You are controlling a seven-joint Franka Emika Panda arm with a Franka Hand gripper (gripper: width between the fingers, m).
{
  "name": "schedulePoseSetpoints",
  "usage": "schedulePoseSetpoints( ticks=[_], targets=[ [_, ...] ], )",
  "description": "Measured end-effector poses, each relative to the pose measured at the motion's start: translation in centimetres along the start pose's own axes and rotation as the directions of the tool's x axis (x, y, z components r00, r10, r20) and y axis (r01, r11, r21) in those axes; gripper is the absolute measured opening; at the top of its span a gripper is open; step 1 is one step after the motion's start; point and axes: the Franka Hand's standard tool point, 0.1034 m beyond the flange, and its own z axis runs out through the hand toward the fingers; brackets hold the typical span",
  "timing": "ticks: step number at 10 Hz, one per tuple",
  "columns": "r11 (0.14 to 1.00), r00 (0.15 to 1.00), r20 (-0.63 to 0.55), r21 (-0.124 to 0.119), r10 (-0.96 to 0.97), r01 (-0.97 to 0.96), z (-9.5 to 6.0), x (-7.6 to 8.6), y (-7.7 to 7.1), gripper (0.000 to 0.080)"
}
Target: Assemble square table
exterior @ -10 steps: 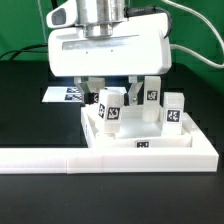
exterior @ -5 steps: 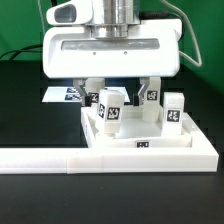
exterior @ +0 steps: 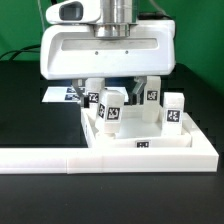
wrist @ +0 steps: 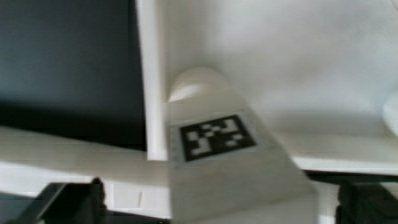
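The square white tabletop (exterior: 190,147) lies flat on the black table, with a small tag on its front edge. Several white tagged legs stand upright on it: two at the front (exterior: 108,110) and two behind. My gripper (exterior: 110,96) hangs directly over the front leg on the exterior view's left, with its fingers down on either side of it. In the wrist view this leg (wrist: 217,140) stands between my fingers (wrist: 75,200), with gaps on both sides. The gripper (wrist: 217,202) is open around it, and the tabletop (wrist: 302,60) lies behind.
The long low white L-shaped wall (exterior: 50,158) runs along the front and meets the tabletop's near edge. The marker board (exterior: 58,95) lies flat behind, on the exterior view's left. The gripper's wide body hides the area behind the legs.
The gripper body has turned above the legs. The legs and tabletop have not moved.
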Motion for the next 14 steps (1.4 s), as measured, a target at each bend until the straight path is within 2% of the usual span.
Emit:
schedulePoseSetpoints(
  ticks=[2,3,4,7,10,14],
  targets=[
    [1.0,1.0,0.0,0.0,0.001,-0.001,0.01,0.01,-0.06,0.0639],
    [1.0,1.0,0.0,0.0,0.001,-0.001,0.02,0.0,-0.06,0.0477],
    [1.0,1.0,0.0,0.0,0.001,-0.001,0.02,0.0,-0.06,0.0283],
    [1.0,1.0,0.0,0.001,0.031,-0.031,0.02,0.0,-0.05,0.0288],
    [0.946,0.946,-0.004,0.008,0.324,-0.323,0.07,-0.06,-0.11,0.0288],
    [0.726,0.726,-0.019,0.009,0.688,-0.688,0.09,-0.14,-0.03,0.029]
  ],
)
